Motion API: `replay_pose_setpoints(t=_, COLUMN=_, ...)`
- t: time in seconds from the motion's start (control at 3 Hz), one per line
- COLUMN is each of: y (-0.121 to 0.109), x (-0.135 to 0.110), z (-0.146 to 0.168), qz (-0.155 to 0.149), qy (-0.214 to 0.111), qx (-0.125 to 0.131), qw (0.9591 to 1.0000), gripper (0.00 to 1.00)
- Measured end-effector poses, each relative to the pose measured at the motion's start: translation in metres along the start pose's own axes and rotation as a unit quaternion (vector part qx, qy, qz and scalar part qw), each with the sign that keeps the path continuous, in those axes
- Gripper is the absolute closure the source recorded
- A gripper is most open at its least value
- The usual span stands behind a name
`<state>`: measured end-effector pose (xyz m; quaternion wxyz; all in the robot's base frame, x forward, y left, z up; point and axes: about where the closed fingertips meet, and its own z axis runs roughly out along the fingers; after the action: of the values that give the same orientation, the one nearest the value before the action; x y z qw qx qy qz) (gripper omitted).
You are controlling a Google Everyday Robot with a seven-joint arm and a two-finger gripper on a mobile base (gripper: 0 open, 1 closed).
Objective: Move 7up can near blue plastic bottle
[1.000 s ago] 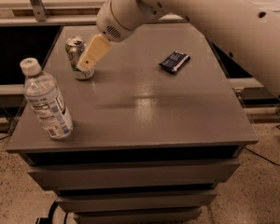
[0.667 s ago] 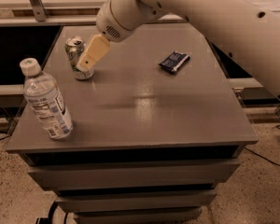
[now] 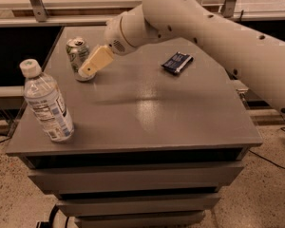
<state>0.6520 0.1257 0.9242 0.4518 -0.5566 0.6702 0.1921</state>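
Observation:
The 7up can (image 3: 76, 51), pale white-green with a silver top, stands at the back left of the grey table (image 3: 180, 122). My gripper (image 3: 87, 70) reaches down from the white arm (image 3: 190, 18) and is open in front of the can's right lower side, covering part of it. The blue plastic bottle (image 3: 46, 103), clear with a white cap and a white-and-blue label, stands upright near the table's front left corner, well in front of the can and apart from the gripper.
A flat dark blue packet (image 3: 177, 62) lies at the back right of the table. The white arm crosses above the table's back right part. Metal railings (image 3: 35, 1) and a pale surface run behind the table. Drawers sit below the tabletop.

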Motion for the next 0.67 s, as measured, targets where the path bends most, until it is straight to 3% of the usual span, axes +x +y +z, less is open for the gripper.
replay_pose_setpoints(t=0.67, y=-0.009, x=0.012, z=0.048, qz=0.047, qy=-0.071, qx=-0.016, qw=0.9962, gripper=0.0)
